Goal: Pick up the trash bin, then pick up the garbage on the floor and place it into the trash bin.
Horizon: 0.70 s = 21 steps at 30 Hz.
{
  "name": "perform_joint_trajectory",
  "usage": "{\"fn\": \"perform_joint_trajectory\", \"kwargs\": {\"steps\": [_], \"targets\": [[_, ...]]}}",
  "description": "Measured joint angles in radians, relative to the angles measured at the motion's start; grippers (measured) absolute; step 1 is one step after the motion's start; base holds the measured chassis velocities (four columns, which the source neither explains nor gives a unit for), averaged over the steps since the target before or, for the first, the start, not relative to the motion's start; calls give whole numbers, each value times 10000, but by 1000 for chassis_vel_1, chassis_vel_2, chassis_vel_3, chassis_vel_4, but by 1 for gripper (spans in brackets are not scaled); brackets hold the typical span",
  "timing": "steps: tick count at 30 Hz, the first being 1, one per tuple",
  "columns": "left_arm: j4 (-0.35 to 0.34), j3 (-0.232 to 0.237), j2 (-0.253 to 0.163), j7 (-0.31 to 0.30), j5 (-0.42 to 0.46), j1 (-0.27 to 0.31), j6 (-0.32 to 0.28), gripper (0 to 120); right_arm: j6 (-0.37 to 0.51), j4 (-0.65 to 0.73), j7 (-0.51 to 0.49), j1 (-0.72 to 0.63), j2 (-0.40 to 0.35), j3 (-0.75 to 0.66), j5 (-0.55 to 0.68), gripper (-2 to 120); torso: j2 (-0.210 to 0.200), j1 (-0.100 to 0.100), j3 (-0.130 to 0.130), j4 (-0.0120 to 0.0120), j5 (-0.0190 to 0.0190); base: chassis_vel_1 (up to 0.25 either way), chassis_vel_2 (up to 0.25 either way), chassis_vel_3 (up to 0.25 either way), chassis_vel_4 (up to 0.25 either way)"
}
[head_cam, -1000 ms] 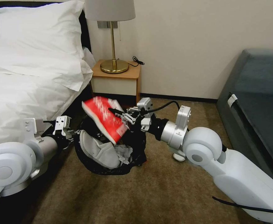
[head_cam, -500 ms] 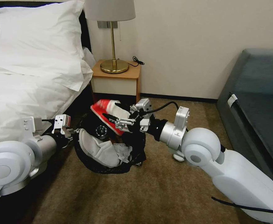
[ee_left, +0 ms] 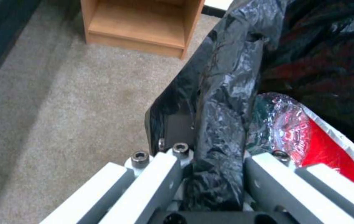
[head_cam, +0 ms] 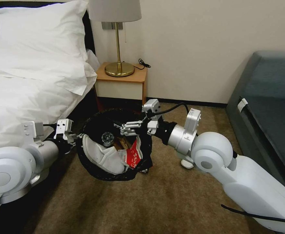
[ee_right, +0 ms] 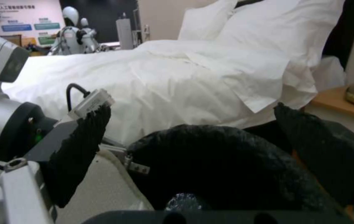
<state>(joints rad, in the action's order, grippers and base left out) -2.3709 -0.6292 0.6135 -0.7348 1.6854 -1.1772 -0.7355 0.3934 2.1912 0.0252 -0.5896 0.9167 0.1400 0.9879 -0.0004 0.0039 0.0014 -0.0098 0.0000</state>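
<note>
The trash bin [head_cam: 98,174], lined with a black bag, hangs tilted just above the carpet floor [head_cam: 168,201] beside the bed. My left gripper [head_cam: 74,138] is shut on its near-left rim; the left wrist view shows the bag rim [ee_left: 222,102] pinched between the fingers [ee_left: 160,174]. My right gripper [head_cam: 123,129] hovers open over the bin's mouth, holding nothing; its black pads [ee_right: 81,152] stand wide apart. Inside the bin lie a red and white wrapper [head_cam: 134,155], a white slipper [head_cam: 101,157] and a small bottle [head_cam: 107,138].
The white bed [head_cam: 22,91] is close on the left, and a wooden nightstand [head_cam: 123,83] with a brass lamp [head_cam: 118,42] stands behind the bin. A dark grey sofa [head_cam: 269,107] lines the right. A small white round object [head_cam: 186,163] lies on the carpet under my right arm.
The right gripper let go of the red wrapper, which dropped from above the rim into the bin. The gripper now stands open over the mouth. The left arm kept its hold.
</note>
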Motion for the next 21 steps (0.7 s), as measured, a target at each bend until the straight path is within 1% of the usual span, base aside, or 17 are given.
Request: {"fn": "perform_joint_trajectory", "kwargs": {"steps": [5, 8, 9, 11, 12, 13, 14, 18, 20, 21], "targets": [[25, -51, 6, 0, -9, -17, 0, 1, -120, -17, -396, 92, 84, -311, 139, 100, 1, 0, 0, 1, 0, 0, 0, 0, 0], [40, -110, 55, -4, -24, -27, 0, 1, -348, -89, -1038, 169, 38, -824, 416, 100, 0, 0, 0, 1, 0, 0, 0, 0, 0], [40, -110, 55, -4, -24, -27, 0, 1, -348, -89, -1038, 169, 38, -824, 416, 100, 0, 0, 0, 1, 0, 0, 0, 0, 0], [40, -145, 105, -20, -38, -22, 0, 1, -619, -237, -1690, 155, -64, -1185, 524, 100, 0, 0, 0, 0, 0, 0, 0, 0, 0], [40, -145, 105, -20, -38, -22, 0, 1, -619, -237, -1690, 155, -64, -1185, 524, 100, 0, 0, 0, 0, 0, 0, 0, 0, 0], [38, -187, 132, -32, -40, -27, 0, 1, -723, -307, -2125, 107, -102, -1365, 614, 100, 0, 0, 0, 0, 0, 0, 0, 0, 0], [35, -223, 140, -41, -40, -41, 0, 1, -748, -342, -2343, 63, -124, -1474, 666, 100, 0, 0, 1, 1, 0, 0, 0, 0, 0], [22, -378, 170, -112, -33, -96, 0, 1, -756, -459, -2700, -230, -215, -2003, 739, 100, 0, 0, 0, 1, 0, 0, 0, 0, 0], [10, -503, 199, -150, -20, -105, 0, 1, -726, -562, -2963, -641, -283, -2486, 657, 100, 0, 0, 0, -1, 1, 0, 0, 0, 0], [10, -503, 199, -150, -20, -105, 0, 1, -726, -562, -2963, -641, -283, -2486, 657, 100, 0, 0, 0, -1, 1, 0, 0, 0, 0]]}}
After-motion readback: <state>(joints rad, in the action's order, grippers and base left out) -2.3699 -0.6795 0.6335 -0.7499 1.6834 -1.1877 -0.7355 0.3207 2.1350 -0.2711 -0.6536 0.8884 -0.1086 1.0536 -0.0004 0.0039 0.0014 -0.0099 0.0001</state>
